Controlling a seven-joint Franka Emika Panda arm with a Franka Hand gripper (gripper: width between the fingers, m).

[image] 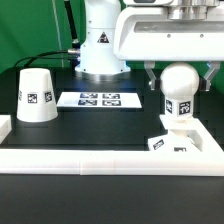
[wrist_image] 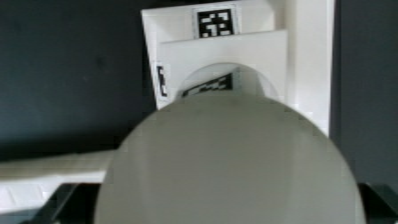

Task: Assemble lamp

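The bulb (image: pixel 178 92) stands upright at the exterior view's right, its tagged stem down on the small square base (image: pixel 178 143). My gripper (image: pixel 178 85) is around the bulb's round head, a finger on each side, shut on it. In the wrist view the bulb's head (wrist_image: pixel 217 160) fills the space between the dark fingers (wrist_image: pixel 54 205), and the base (wrist_image: pixel 222 45) lies beyond it. The cone shade (image: pixel 37 97) stands alone on the black table at the exterior view's left, away from the gripper.
The marker board (image: pixel 97 99) lies flat at mid-table in front of the arm's white pedestal (image: pixel 100 50). A white ledge (image: pixel 100 158) runs along the front edge, and the base sits against it. The ledge also shows in the wrist view (wrist_image: pixel 306 60).
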